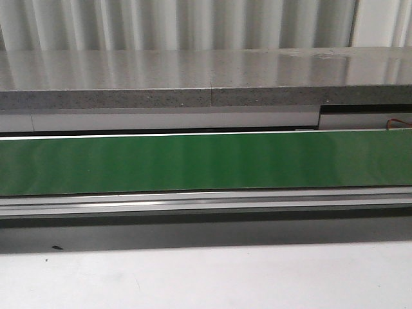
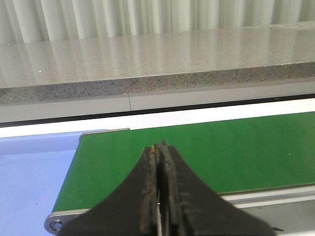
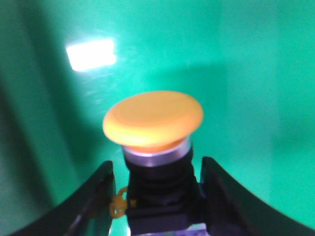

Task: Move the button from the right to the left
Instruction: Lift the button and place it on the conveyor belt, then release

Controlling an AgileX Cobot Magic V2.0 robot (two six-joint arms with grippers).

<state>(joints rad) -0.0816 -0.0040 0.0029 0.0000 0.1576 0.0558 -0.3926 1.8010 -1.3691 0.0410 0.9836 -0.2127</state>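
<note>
The button [image 3: 153,118], with a round yellow cap, silver ring, black collar and blocky base, shows only in the right wrist view, over the green conveyor belt [image 3: 256,73]. My right gripper [image 3: 157,163] straddles its collar and base. One finger touches the base. A strip of green shows between the other finger [image 3: 101,191] and the base. My left gripper [image 2: 160,144] is shut and empty in front of the left part of the belt [image 2: 236,147]. Neither gripper nor the button shows in the front view.
The green belt [image 1: 206,161] runs across the front view with a metal rail [image 1: 206,201] along its near side. A grey speckled counter [image 1: 193,74] stands behind it. A pale blue surface [image 2: 24,177] lies beyond the belt's left end.
</note>
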